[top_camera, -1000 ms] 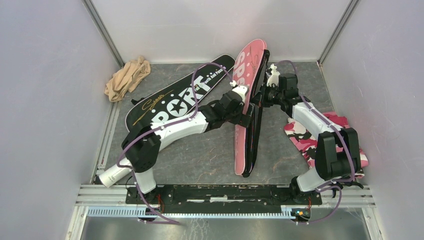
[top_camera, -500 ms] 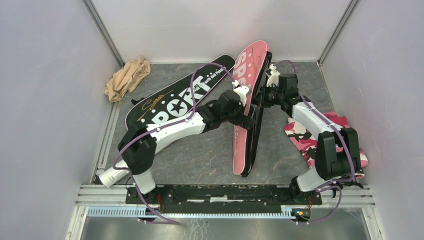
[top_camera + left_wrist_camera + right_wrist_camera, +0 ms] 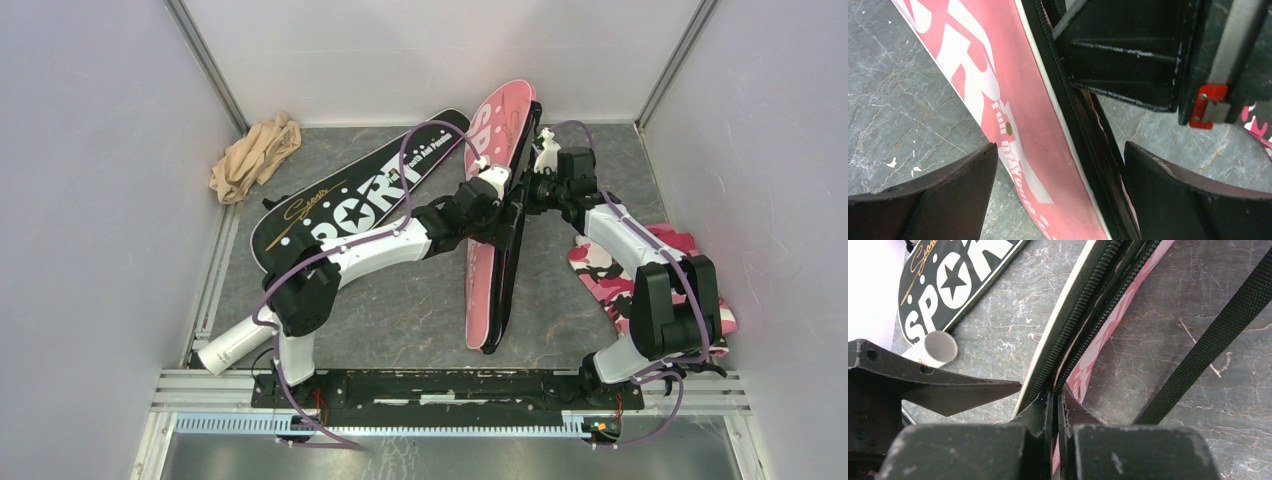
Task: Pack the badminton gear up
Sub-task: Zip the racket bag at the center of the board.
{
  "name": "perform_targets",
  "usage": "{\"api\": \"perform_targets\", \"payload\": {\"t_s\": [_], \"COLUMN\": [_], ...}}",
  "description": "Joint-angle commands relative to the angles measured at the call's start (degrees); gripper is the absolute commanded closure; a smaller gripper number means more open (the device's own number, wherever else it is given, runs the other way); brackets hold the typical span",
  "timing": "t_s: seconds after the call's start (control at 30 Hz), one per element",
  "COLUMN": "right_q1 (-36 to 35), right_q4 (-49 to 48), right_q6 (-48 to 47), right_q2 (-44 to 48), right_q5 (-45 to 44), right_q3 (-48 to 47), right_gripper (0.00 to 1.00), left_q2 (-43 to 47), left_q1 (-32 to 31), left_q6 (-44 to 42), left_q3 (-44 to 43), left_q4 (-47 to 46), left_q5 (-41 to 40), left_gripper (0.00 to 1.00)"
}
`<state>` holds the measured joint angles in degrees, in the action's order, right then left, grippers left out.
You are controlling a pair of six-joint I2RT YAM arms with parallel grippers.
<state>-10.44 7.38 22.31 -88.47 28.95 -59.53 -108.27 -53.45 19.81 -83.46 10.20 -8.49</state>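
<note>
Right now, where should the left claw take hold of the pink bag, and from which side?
The black zippered rim, beside the right claw pinching it. The pink bag stands on edge, so the open left claw should come from above, one finger on each face.

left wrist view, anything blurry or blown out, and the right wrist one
Left wrist view: pink racket bag lettering sharp, left gripper dark and soft at the bottom edge. Right wrist view: top-left corner blown out white, zipper crisp, right gripper dark and soft.
</note>
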Motion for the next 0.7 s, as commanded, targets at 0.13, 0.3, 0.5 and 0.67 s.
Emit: {"api": "perform_targets", "payload": {"t_s": [0.13,0.3,0.5,0.67], "right_q1": [0.0,-0.1,-0.1,0.4], "right_q4": [-4.6,-2.4,4.7,14.0], "right_q6": [1.0,-0.8,-9.2,-19.1], "right_q2": [2.5,2.7,2.7,4.5], "right_q5": [3.2,3.0,4.2,3.9], "right_q3": [-1.0,-2.4,-8.1,-13.7], "right_gripper": [1.0,1.0,0.71,0.38], "left_q2": [-3.2,-2.4,2.9,9.2], "left_q1": [-0.6,-0.6,-0.4,1.0], "left_q6": [-5.8,-12.1,-20.9,-27.4], "left_q3": [-4.6,-4.2,-0.9,3.0], "left_q4": [-0.3,0.8,2.3,4.6], "left_q5": [-8.0,-8.2,-9.5,-3.5], "left_gripper": [0.19,0.5,0.92,0.98]}}
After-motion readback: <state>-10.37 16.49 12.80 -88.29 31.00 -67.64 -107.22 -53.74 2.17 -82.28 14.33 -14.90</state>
